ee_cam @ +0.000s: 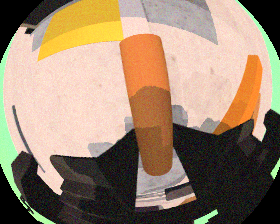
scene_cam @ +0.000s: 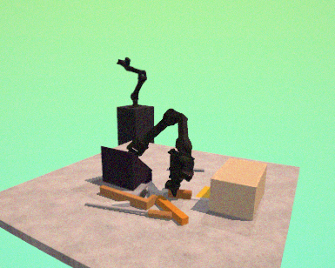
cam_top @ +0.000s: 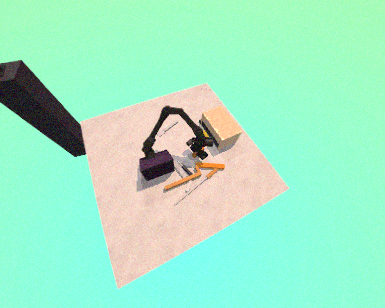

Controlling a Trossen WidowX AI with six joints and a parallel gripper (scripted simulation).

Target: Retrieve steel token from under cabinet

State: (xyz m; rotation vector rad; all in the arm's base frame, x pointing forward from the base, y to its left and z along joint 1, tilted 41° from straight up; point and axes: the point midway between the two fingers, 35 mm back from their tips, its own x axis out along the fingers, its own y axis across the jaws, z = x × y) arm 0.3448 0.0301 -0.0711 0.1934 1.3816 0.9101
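Note:
The tan cabinet (cam_top: 225,121) (scene_cam: 232,191) stands on the table; its dark front edge (ee_cam: 46,12) shows at the top left of the wrist view. The yellow marked area (cam_top: 205,134) (scene_cam: 204,191) (ee_cam: 81,40) lies in front of it, partly in shadow. My gripper (cam_top: 199,150) (scene_cam: 173,191) (ee_cam: 152,129) is shut on the orange handle (scene_cam: 182,194) (ee_cam: 143,65) of a tool, low over the table. The tool's pale, flat blade (ee_cam: 135,25) runs from the handle toward the cabinet, beside the yellow area. Its far end is hidden. The steel token cannot be made out in any view.
Orange bars (cam_top: 182,182) (scene_cam: 173,211) (ee_cam: 243,95) lie beside the gripper. Another tool with an orange handle (cam_top: 213,172) (scene_cam: 159,214) and thin grey rod lies beyond them. A grey rod (cam_top: 168,129) (scene_cam: 197,170) lies on the arm's other side. The dark block (cam_top: 157,165) (scene_cam: 119,170) is under the arm.

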